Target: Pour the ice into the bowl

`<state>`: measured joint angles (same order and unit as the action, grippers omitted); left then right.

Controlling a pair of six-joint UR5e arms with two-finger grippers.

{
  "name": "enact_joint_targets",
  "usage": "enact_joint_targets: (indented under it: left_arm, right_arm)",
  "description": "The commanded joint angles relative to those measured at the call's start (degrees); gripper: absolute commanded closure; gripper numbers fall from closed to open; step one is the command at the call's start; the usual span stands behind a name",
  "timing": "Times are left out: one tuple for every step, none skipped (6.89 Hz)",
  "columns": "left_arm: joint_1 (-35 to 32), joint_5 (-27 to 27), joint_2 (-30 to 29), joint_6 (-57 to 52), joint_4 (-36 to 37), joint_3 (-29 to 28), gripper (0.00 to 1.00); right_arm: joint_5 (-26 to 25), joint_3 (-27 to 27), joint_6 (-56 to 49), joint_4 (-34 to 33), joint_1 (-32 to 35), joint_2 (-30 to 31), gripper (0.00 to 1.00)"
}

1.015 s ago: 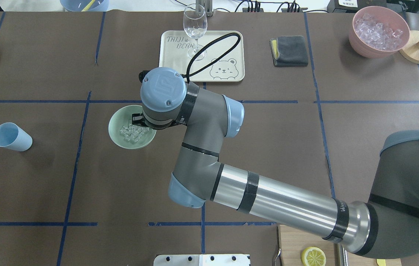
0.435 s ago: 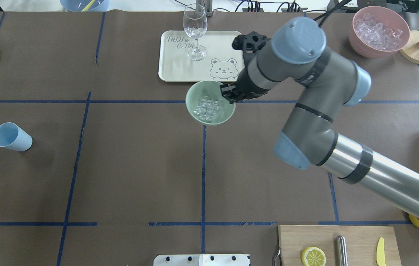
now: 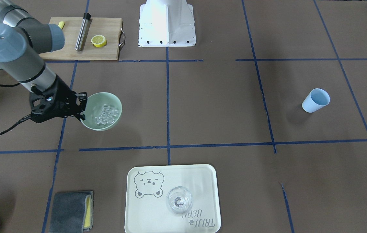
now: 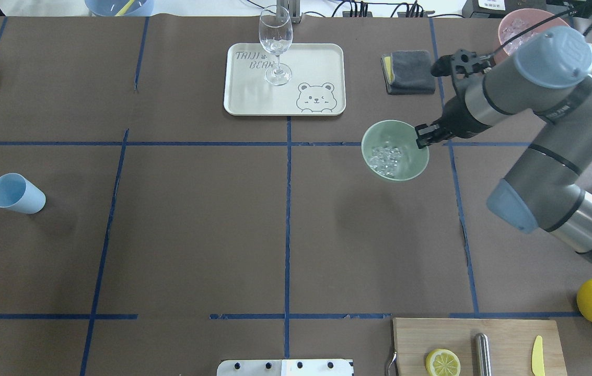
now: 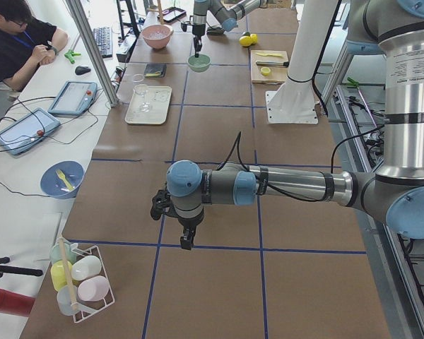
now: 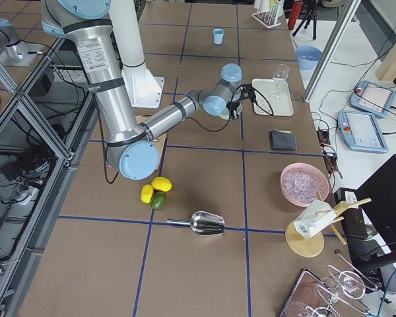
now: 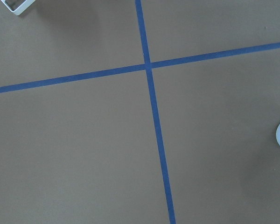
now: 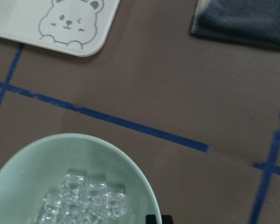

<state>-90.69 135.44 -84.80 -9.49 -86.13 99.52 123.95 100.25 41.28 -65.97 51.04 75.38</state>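
Several small clear ice cubes [image 4: 385,154] lie in the round pale mint-green bowl [image 4: 411,166], whose rim the right pincer [image 4: 423,137] clamps, over the brown desk [image 4: 196,224] near a grey folded cloth [image 4: 409,71]. Whether the left pincer [image 5: 187,242] is open, I cannot tell.

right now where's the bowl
In the overhead view the bowl is right of centre, its rim gripped by the right fingers, below the grey cloth and right of the tray.

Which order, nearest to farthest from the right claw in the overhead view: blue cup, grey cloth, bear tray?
1. grey cloth, just beyond the right claw gripping the bowl.
2. bear tray, far centre.
3. blue cup, far left.
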Motion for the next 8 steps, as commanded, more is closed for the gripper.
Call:
enact_joint_targets:
  left_arm:
    - [0.0,0.0,0.0,0.0,0.0,0.1,0.0]
    - [0.0,0.0,0.0,0.0,0.0,0.2,0.0]
    - [0.0,0.0,-0.1,0.0,-0.1,0.3,0.0]
    - [0.1,0.0,-0.1,0.1,-0.1,0.2,0.0]
    - [0.1,0.0,-0.1,0.1,-0.1,0.3,0.0]
    - [0.0,0.0,-0.1,0.0,-0.1,0.3,0.0]
    - [0.1,0.0,-0.1,0.0,-0.1,0.3,0.0]
    - [0.0,0.0,-0.1,0.0,-0.1,0.3,0.0]
  right_arm:
    - [4.4,-0.3,-9.0,9.4,5.5,14.2,1.0]
    - [4.4,-2.0,-10.0,12.5,5.6,17.3,1.0]
    - [4.3,-6.1,-9.6,18.0,5.6,17.5,1.0]
    - [4.2,-8.8,-9.1,22.4,5.6,17.3,1.0]
    - [4.4,-9.0,-8.8,22.6,5.6,17.3,1.0]
    - [4.4,-9.1,-8.8,22.6,5.6,17.1,0.87]
    - [4.1,-8.8,-8.8,22.9,5.6,17.0,0.01]
    - [4.3,-8.5,-8.9,22.8,6.4,16.9,0.0]
